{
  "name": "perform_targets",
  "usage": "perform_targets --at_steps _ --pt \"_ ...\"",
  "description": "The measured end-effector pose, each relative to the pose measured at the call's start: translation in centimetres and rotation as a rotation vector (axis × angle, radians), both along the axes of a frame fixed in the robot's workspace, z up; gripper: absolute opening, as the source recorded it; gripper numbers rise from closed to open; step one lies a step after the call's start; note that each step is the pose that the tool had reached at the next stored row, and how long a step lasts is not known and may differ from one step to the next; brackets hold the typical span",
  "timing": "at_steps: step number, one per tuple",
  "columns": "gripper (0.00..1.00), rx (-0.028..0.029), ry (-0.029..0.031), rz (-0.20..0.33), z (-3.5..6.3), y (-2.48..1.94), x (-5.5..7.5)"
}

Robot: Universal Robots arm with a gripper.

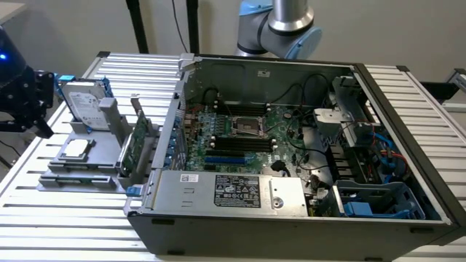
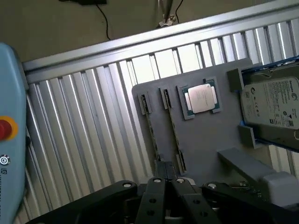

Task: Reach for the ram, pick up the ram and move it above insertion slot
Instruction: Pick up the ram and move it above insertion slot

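Observation:
Two thin green ram sticks (image 2: 152,133) stand on edge, side by side, in slots of a grey holder (image 2: 210,135). My gripper (image 2: 167,184) hangs above the holder with its black fingers (image 2: 155,191) pressed together, holding nothing. Its tips sit just past the near ends of the sticks and do not touch them. On the grey holder (image 1: 98,147), at the exterior view's left, rest the same parts. The open computer case (image 1: 291,153) shows the motherboard with its dark memory slots (image 1: 244,143).
The holder also carries a silver processor (image 2: 202,99), a silver hard drive (image 2: 273,105) and a green expansion card (image 1: 135,144). A blue pendant with a red button (image 2: 7,128) lies beside the slatted table (image 2: 79,140). My gripper hangs at the exterior view's left edge.

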State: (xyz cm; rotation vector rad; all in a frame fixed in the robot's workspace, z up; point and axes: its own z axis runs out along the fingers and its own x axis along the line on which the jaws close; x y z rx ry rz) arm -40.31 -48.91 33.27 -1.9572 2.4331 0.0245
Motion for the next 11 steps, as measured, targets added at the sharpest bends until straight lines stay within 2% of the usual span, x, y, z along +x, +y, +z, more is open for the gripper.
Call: perform_targets --at_steps 4,11 --pt "0.11 -0.0001 -0.0043 0.072 -0.17 0.0 0.0" --pt "0.11 0.0002 -0.0053 0.199 -0.5 0.0 0.0"
